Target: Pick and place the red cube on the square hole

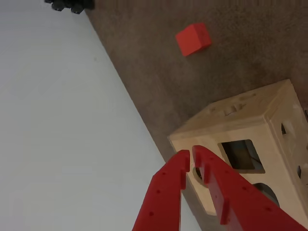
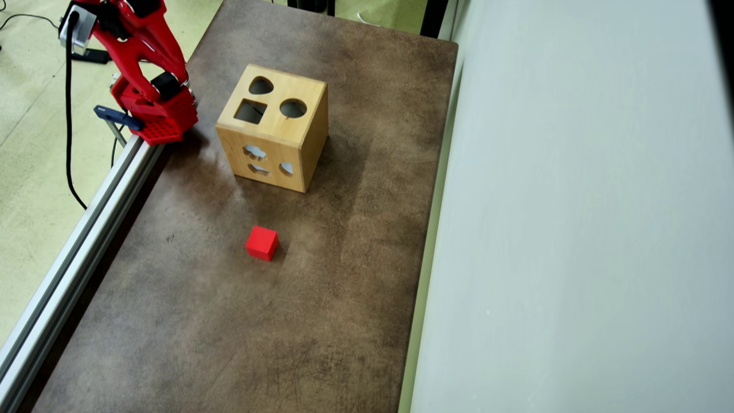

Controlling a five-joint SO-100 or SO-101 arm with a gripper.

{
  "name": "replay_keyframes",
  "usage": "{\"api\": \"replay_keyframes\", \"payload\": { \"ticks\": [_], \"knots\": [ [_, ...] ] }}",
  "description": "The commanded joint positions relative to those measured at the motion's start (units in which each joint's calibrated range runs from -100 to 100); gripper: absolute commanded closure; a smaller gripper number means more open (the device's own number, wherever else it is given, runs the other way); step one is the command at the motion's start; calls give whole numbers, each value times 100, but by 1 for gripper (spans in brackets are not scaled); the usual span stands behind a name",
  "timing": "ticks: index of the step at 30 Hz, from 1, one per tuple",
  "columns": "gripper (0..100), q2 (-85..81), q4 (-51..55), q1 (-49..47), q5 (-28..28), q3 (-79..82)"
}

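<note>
Gripper [image 1: 190,155] — one, red plastic, two flat fingers with small screw holes; seen in the wrist view entering from the bottom edge, tips nearly touching with only a thin slit between them, nothing held. It hangs high up, to the left of the box in the overhead view.

Box [image 2: 274,127] — one, light wooden shape sorter, cube-shaped, smooth with rounded edges, standing on the table. Top face carries three dark cutouts: the square hole [image 2: 250,111], one round hole [image 2: 293,108] and one heart-like hole [image 2: 261,86]. The side face toward the cube shows three smaller irregular cutouts. In the wrist view the square hole [image 1: 241,156] lies just right of the fingertips.

Cube [image 2: 262,243] — one, small, bright red, matte faces, sharp edges, much smaller than the box. It sits flat on the bare table, well apart from the box and clear of the gripper; in the wrist view the cube [image 1: 193,39] lies near the top, beyond the box.

Table [image 2: 229,321] — one, brown, mottled and worn matte surface, with an aluminium rail along its left side in the overhead view.

Arm [image 2: 143,63] — one, red, its base at the table's upper left corner in the overhead view.

Wall [image 2: 573,229] — pale, plain, along the right of the table.
</note>
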Motion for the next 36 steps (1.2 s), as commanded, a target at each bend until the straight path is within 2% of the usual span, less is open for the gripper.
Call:
{"api": "replay_keyframes", "payload": {
  "ticks": [1,36],
  "knots": [
    [98,658,-7,182,5,-447],
    [98,828,-7,175,0,-339]
  ]
}}
